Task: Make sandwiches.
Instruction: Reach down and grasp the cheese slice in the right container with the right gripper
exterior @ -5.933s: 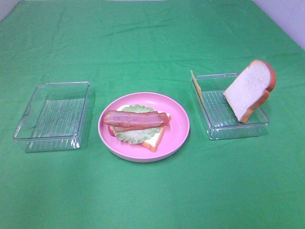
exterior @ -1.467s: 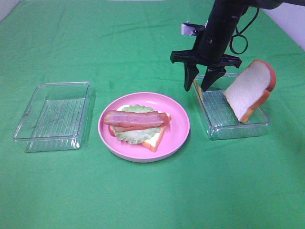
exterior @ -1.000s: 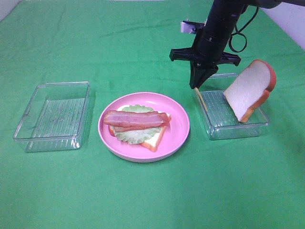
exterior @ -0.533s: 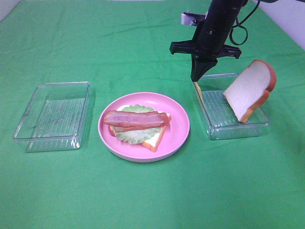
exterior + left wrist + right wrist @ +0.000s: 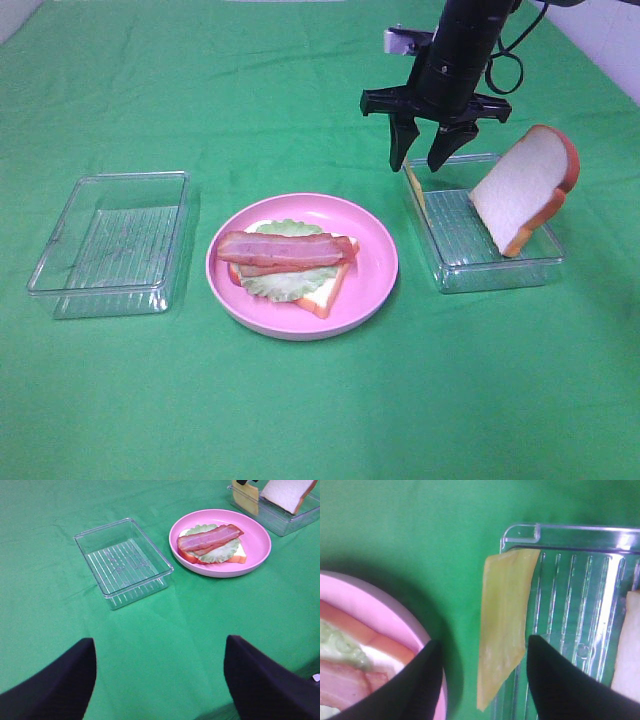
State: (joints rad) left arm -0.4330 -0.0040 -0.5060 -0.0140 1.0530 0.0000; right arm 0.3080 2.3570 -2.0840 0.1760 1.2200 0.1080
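The partial sandwich [image 5: 290, 262] lies on the pink plate [image 5: 375, 262]: a white bread slice, lettuce and a bacon strip on top. It also shows in the left wrist view [image 5: 210, 542]. A thin yellow cheese slice [image 5: 413, 187] leans on the left wall of the right clear tray [image 5: 495, 275]. My right gripper [image 5: 417, 160] is open and empty just above the cheese [image 5: 505, 620], with one finger on each side of it. A second bread slice [image 5: 525, 185] leans on that tray's right side. My left gripper [image 5: 157, 680] is open and empty, far from the plate.
An empty clear tray [image 5: 115, 240] stands left of the plate; it also shows in the left wrist view [image 5: 122, 560]. A green cloth [image 5: 320, 400] covers the table. The left arm is out of the exterior view.
My right gripper shut at the cheese's top edge, rose a little while shut, and now stands open. The cheese still leans in the tray. Nothing on the table moved.
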